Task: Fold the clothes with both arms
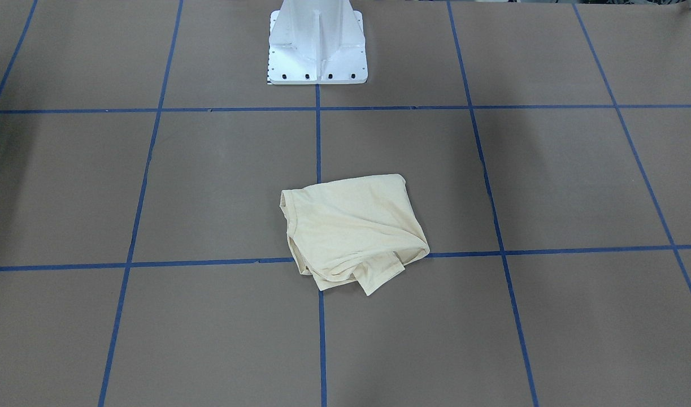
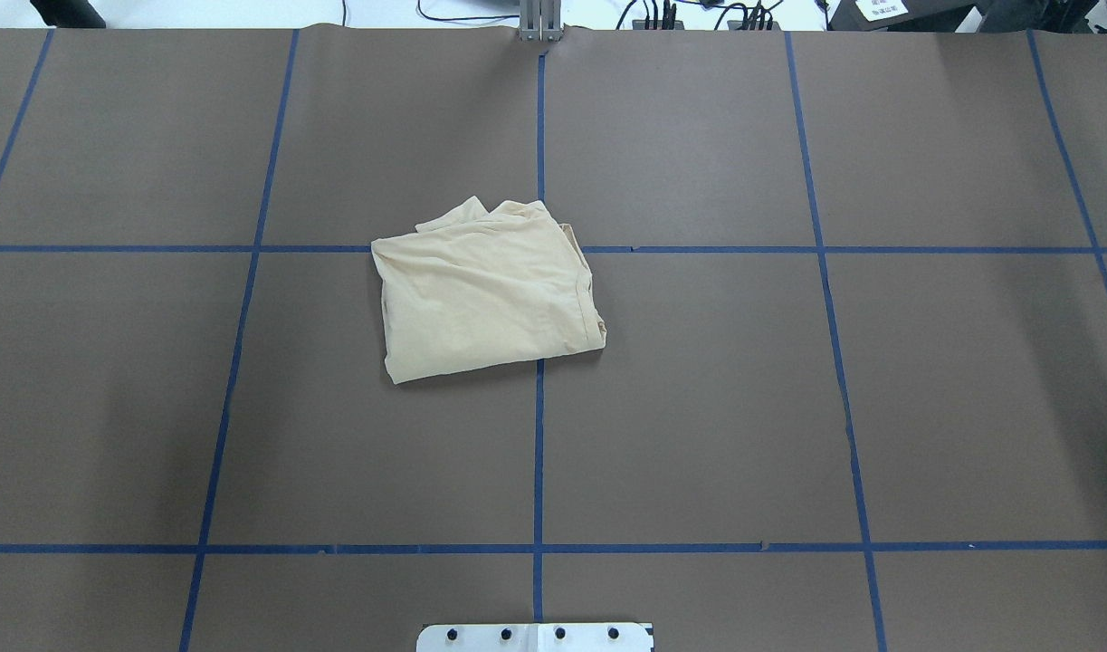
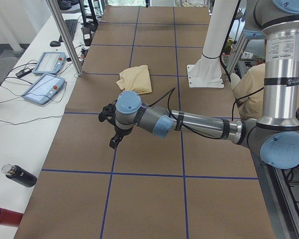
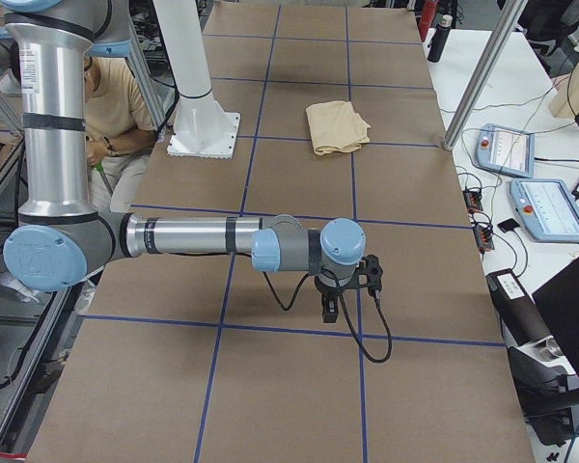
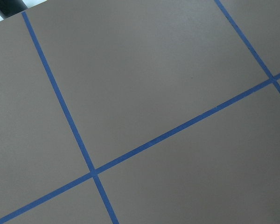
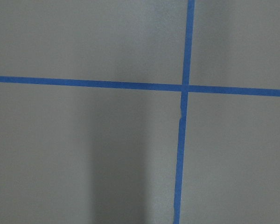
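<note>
Brown paper (image 2: 698, 407) gridded with blue tape (image 2: 539, 453) bears folded T-shirt (image 2: 485, 299).

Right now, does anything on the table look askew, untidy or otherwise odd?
Only the T-shirt: it is folded into a bundle but lies skewed to the blue tape grid, and a loose flap pokes out from under its edge farthest from the robot. Nothing looks spilled or damaged.
</note>
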`<state>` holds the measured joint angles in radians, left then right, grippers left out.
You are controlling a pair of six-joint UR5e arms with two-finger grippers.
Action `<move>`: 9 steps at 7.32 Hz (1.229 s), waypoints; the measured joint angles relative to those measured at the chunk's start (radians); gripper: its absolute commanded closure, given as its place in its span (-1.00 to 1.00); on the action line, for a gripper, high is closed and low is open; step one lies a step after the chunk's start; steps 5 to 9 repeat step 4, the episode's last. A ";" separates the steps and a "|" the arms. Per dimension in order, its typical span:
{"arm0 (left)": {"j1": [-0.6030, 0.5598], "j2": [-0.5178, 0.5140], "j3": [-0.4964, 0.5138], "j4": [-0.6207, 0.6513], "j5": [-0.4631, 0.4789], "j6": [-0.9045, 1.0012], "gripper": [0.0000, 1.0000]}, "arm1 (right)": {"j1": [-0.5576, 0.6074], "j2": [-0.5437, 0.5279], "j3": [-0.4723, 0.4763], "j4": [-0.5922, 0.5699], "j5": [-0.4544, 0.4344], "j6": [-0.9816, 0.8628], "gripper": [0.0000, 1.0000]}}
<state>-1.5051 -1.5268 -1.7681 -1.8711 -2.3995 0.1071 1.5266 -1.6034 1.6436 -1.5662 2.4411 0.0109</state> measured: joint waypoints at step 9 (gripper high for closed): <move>0.001 -0.004 -0.011 -0.002 0.006 -0.002 -1.00 | 0.000 0.005 0.009 0.001 0.014 -0.001 -1.00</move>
